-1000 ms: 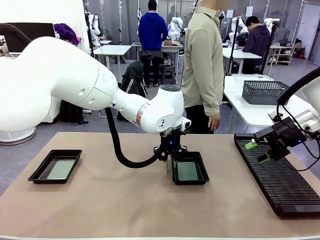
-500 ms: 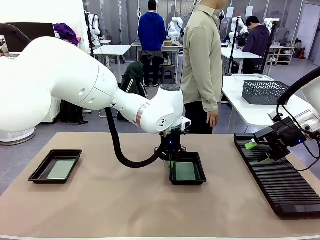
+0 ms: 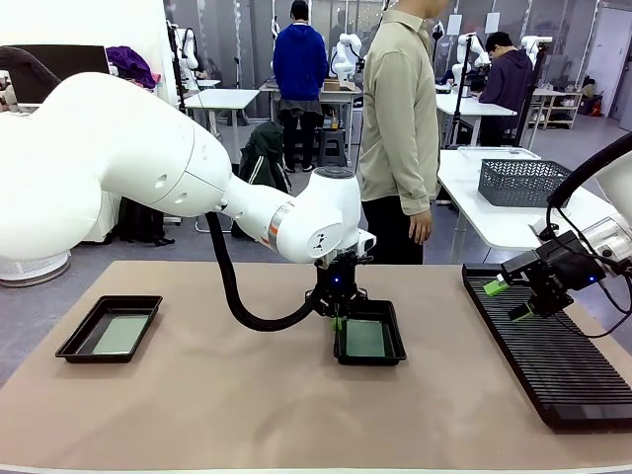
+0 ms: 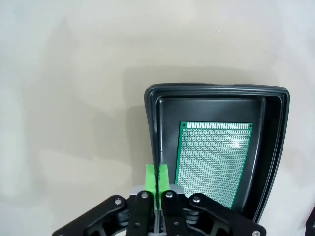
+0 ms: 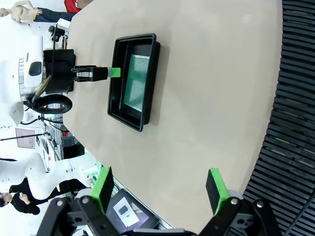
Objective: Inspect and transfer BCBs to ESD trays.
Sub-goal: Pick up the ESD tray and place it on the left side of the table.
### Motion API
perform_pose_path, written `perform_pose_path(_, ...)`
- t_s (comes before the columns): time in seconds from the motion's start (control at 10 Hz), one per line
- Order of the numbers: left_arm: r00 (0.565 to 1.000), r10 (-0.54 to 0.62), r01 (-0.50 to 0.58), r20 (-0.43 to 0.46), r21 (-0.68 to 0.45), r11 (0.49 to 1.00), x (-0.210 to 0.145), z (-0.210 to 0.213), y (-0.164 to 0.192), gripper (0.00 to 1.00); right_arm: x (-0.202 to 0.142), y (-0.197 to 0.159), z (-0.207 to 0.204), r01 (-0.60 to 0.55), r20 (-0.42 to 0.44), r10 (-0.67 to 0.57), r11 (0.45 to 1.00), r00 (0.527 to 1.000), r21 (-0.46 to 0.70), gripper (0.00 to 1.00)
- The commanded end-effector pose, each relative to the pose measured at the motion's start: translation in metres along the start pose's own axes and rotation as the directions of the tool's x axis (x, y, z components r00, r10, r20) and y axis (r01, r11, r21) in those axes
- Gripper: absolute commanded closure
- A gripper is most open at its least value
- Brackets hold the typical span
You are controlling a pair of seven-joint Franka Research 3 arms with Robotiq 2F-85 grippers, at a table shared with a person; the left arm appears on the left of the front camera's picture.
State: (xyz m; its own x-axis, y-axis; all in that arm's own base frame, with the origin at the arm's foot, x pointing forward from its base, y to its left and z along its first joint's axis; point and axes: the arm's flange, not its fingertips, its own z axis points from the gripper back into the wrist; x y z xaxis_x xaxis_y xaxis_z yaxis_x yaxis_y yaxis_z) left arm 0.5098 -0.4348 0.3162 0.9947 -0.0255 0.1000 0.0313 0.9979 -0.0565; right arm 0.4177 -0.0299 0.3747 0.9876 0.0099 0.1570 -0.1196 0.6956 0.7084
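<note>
Mid-table sits a black ESD tray [image 3: 399, 341] holding a green BCB [image 3: 365, 339]. My left gripper [image 3: 337, 318] points down at the tray's left side. In the left wrist view that gripper [image 4: 157, 174] is shut on the rim wall of the tray [image 4: 216, 90], with the BCB [image 4: 211, 157] lying flat inside. A second ESD tray [image 3: 74, 346] at the left holds another BCB [image 3: 118, 334]. My right gripper [image 3: 506, 300] hovers open and empty over the rack. From the right wrist, that gripper [image 5: 159, 182] looks across at the tray [image 5: 115, 73], its BCB [image 5: 135, 81] and the left gripper [image 5: 114, 73].
A long black ribbed rack [image 3: 553, 365] lies along the table's right side, seen also as the rack [image 5: 295, 98]. A person [image 3: 400, 128] stands at the far edge. A grey mesh basket [image 3: 521, 182] sits on the white table behind.
My left gripper has closed on the middle tray's left rim. The tray has shifted slightly to the left. The right arm has not moved.
</note>
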Motion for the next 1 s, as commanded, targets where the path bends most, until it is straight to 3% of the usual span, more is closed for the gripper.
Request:
perform_pose_path(0.0,1.000,-0.009,0.009,0.003,0.004,1.000,-0.001,0.000,-0.001,1.00,0.000,0.000,0.000,0.012,0.009,-0.012,1.000,1.000,-0.007,0.00)
perform_pose_path(0.5,1.000,-0.004,0.004,0.000,0.000,1.000,-0.002,0.000,-0.002,0.97,0.000,0.000,0.000,0.012,0.009,-0.012,1.000,1.000,-0.007,0.00)
perform_pose_path(0.9,1.000,0.002,-0.002,0.001,-0.060,0.998,-0.011,0.024,0.034,0.97,0.000,0.000,0.000,0.012,0.009,-0.012,1.000,1.000,-0.007,0.00)
